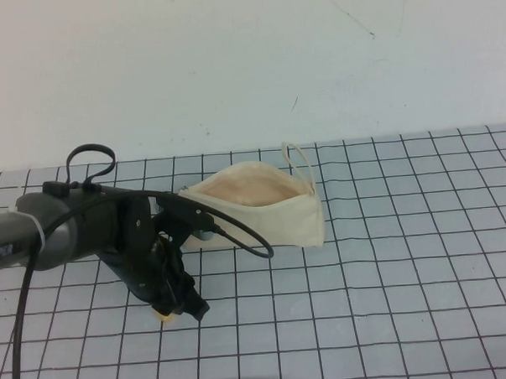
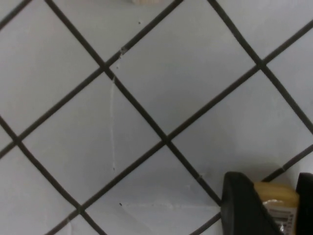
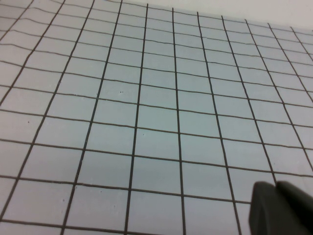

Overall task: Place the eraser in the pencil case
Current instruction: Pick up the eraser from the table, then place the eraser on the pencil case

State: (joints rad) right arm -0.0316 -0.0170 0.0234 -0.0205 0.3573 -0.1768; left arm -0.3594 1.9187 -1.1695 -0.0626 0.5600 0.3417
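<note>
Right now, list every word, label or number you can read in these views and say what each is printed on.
"PiPER": white lettering on the left arm, partly cut off by the edge of the high view.
Barcode label on the eraser, between the left claw fingers just above the mat: too small to read.
Pencil case: no text.
Right claw: only a dark tip shows; no text.
</note>
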